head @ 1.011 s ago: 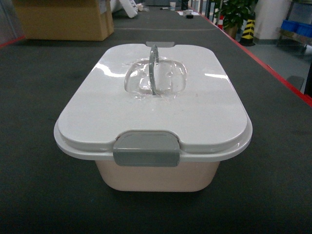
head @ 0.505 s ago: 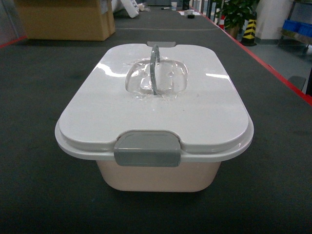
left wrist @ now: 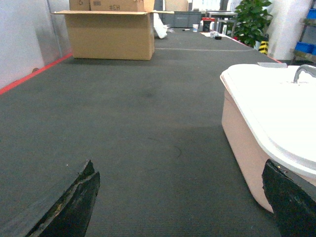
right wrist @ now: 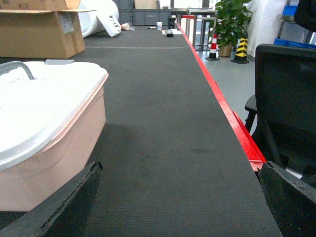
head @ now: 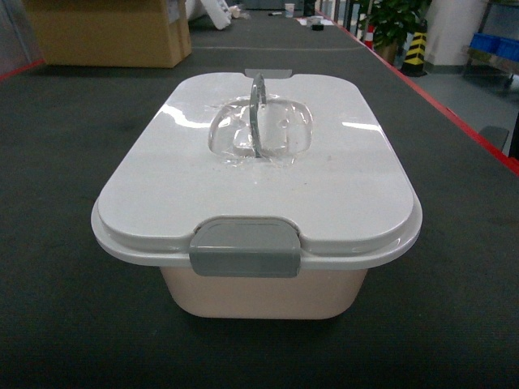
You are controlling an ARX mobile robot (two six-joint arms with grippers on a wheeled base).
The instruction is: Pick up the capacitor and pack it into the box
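Note:
The box [head: 259,293], a pale pink tub, stands in the middle of the dark mat with its glossy white lid [head: 251,174] on. A grey latch [head: 243,249] faces me and the grey handle [head: 256,113] stands upright. No capacitor shows in any view. My left gripper [left wrist: 182,197] hangs open over bare mat left of the box [left wrist: 242,143]. On the other side my right gripper [right wrist: 180,197] is open over the mat, to the right of the box [right wrist: 54,158]. Neither gripper appears in the head view.
A big brown cardboard carton [head: 105,32] stands at the far left, also seen as the carton [left wrist: 111,34]. A red strip [right wrist: 232,123] marks the mat's right edge, with a black chair [right wrist: 286,103] beyond. Blue crates [head: 495,44], a potted plant [head: 393,20] and a striped cone [head: 415,50] lie far right.
The head view has shifted very slightly; the box and its lid stay as they were.

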